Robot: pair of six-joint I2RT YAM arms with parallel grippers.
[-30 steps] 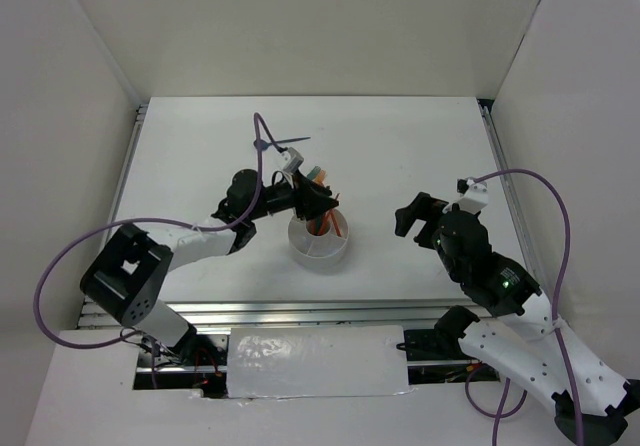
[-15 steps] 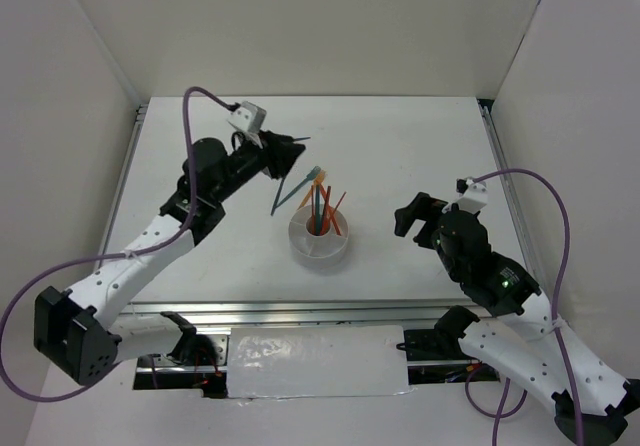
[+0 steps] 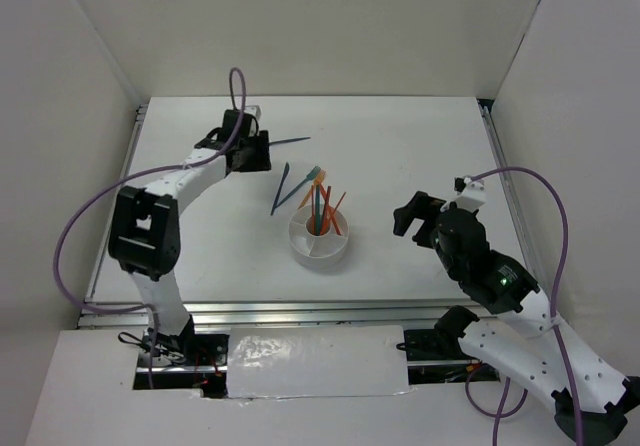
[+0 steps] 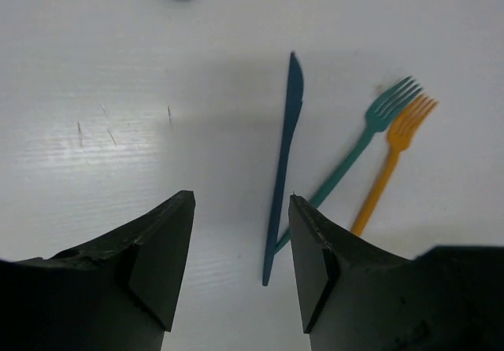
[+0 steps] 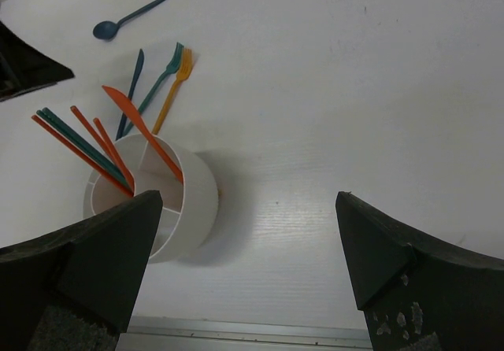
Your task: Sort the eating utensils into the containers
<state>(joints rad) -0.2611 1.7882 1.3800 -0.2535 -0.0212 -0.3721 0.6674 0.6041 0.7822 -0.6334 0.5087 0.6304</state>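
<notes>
— While the left gripper [image 4: 240, 209] is held over the far left of the table [image 3: 400, 146], what is found between its fingers?

— Nothing is gripped. The fingers are spread apart and mostly bare table is framed between them, with the handle ends of a knife and a fork at the right side. A dark blue knife [image 4: 283, 176] reaches into the right side of that gap, with a teal fork [image 4: 356, 153] and an orange fork [image 4: 391, 166] side by side beyond it. A blue spoon [image 5: 138, 12] is laid farther off, apart from those three.

— And where is the rest kept?

— Orange and teal chopsticks [image 5: 79, 142] and an orange knife [image 5: 142, 131] are stood leaning in the white holder [image 5: 193, 209], nearer than the loose pieces. Which compartments are used cannot be told for sure. The right gripper [image 3: 412, 218] is held at the near right, opened wide and empty.

— How is the knife expected to handle?

— It is judged light, thin and fairly stiff. Being smooth plastic laid flat, it is likely to be skidded or spun by a glancing touch. It is best taken at mid-handle, across its narrow width. Its near end seems to touch the teal fork's handle, so that fork may be dragged along.
</notes>
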